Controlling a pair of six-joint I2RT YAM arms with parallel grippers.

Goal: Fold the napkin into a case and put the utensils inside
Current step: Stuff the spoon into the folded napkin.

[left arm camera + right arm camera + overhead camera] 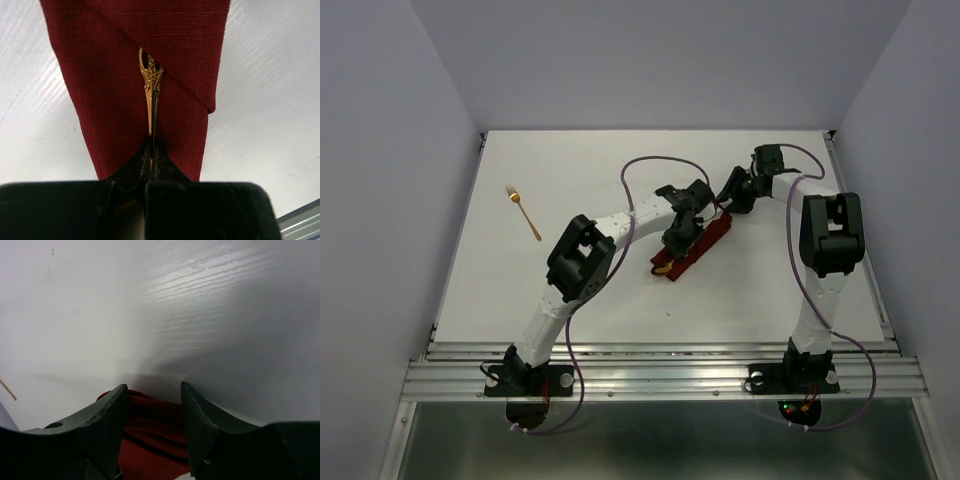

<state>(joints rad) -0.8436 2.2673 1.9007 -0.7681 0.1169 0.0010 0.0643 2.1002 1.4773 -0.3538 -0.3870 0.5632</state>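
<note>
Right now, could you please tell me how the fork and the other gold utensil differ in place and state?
The fork lies free on the white table, apart from both arms; the other utensil is pinched in the shut left gripper. The fork shows whole; the other utensil shows its ornate handle and bowl end, lying against the red case. Both are thin and gold.

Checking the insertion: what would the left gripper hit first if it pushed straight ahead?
Likely the case's diagonal fold, just ahead, where the tip of the gold utensil held in the left gripper reaches it; depth is unclear.
</note>
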